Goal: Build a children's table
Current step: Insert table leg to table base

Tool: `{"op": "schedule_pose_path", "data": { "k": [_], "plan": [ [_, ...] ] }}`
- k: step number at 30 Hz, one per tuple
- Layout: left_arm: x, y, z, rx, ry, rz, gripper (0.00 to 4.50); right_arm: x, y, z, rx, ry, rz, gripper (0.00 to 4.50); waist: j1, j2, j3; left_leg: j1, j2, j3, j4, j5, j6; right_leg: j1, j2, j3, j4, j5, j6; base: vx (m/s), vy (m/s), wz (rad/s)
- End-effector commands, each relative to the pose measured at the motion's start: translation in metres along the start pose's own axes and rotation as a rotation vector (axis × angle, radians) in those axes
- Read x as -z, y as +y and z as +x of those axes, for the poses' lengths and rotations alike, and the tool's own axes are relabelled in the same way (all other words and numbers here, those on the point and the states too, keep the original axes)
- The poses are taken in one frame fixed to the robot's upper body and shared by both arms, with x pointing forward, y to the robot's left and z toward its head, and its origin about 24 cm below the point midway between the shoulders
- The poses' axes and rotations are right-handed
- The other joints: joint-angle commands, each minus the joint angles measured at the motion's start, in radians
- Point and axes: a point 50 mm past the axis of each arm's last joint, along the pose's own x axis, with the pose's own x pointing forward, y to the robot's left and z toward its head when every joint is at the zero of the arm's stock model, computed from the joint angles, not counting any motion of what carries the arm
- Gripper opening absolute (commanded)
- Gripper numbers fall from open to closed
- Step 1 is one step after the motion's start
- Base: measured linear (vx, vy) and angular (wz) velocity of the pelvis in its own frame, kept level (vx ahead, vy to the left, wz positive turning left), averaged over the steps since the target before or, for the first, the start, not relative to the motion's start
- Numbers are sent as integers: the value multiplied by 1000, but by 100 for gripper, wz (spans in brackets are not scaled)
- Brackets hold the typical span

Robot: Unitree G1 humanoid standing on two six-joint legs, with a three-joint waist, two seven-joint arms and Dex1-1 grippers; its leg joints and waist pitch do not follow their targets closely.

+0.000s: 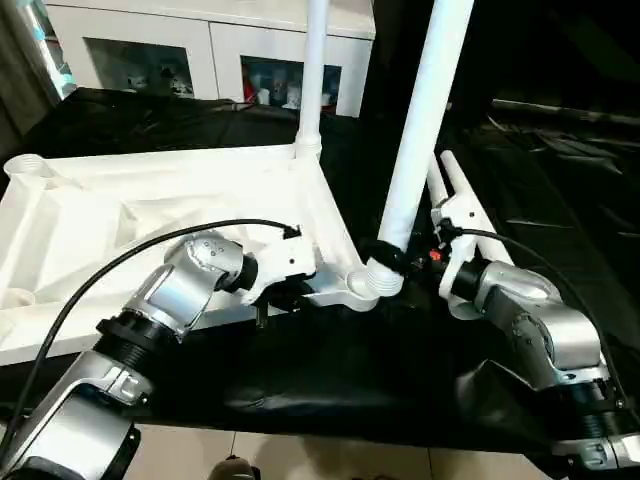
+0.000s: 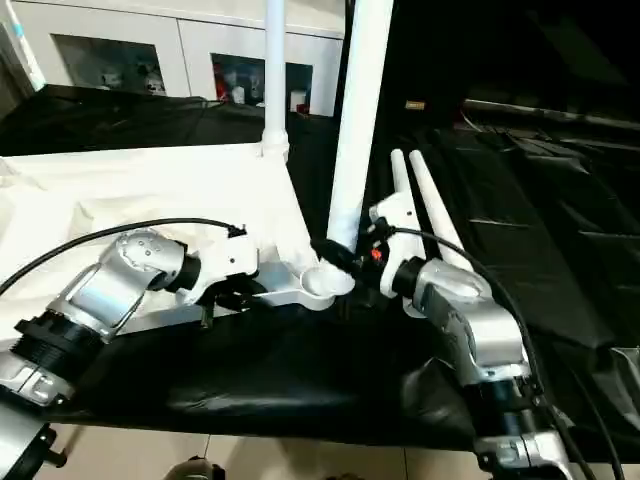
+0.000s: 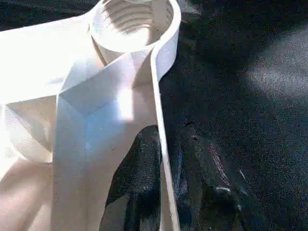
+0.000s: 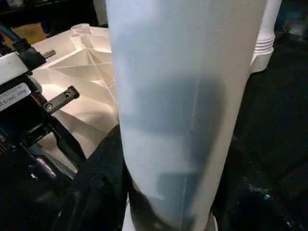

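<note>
Centre frame, the right gripper [image 1: 385, 256] fingers clamp a long white cylindrical leg [image 1: 425, 120] tilted over the white ribbed plastic tabletop's [image 1: 150, 215] corner socket [image 1: 368, 283]; cross-threading likely. The left gripper [image 3: 166, 159] fingers pinch the tabletop's rim.

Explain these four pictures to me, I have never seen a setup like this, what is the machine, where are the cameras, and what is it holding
This is a two-armed humanoid robot building a children's table. The two wide pictures come from cameras in its head, looking down over its silver forearms. The two close-ups come from cameras on its wrists. On a black-covered surface lies the white tabletop, upside down, ribs showing. One leg already stands in a far corner socket. The right tool grips a second leg near its base, standing it on the near corner socket. The left tool pinches the tabletop's thin rim, apparently steadying it. Two spare legs lie to the right, and a white cabinet stands behind.
</note>
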Motion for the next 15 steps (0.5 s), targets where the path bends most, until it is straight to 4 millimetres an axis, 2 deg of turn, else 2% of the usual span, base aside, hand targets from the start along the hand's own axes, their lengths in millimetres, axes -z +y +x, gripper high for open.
{"op": "schedule_pose_path", "data": {
  "k": [1,4,5,9,10,15],
  "plan": [
    [-2,1,2,6,-3,-2,91,-8,-1,-4,-2,-23,-20,189,-1,14,-70,20,31,-13,-73,-257,-5,43,-85,50,-82,-297,-168,0,0,0],
    [-1,1,2,5,3,-6,91,-8,-1,-4,-3,-22,-19,189,-2,14,-69,20,31,-13,-74,-261,-6,43,-85,50,-83,-304,-163,0,0,0],
    [0,2,2,3,4,-9,73,-8,-1,-4,-4,-22,-19,189,-2,14,-69,20,31,-14,-74,-264,-7,43,-86,50,-84,-310,-162,0,0,0],
    [0,2,1,1,1,-16,51,-8,0,-4,-5,-22,-18,189,-1,14,-69,20,32,-14,-75,-264,-6,42,-87,50,-84,-315,-162,0,0,0],
    [0,3,1,2,0,-18,25,-8,0,-4,-6,-22,-18,189,-1,14,-69,20,32,-14,-74,-264,-6,42,-87,50,-84,-311,-163,0,0,0],
    [-1,4,0,4,-6,-21,7,-8,0,-3,-8,-22,-16,189,-1,15,-68,22,32,-13,-75,-270,-6,41,-86,50,-84,-305,-168,0,0,0]
  ]
}}
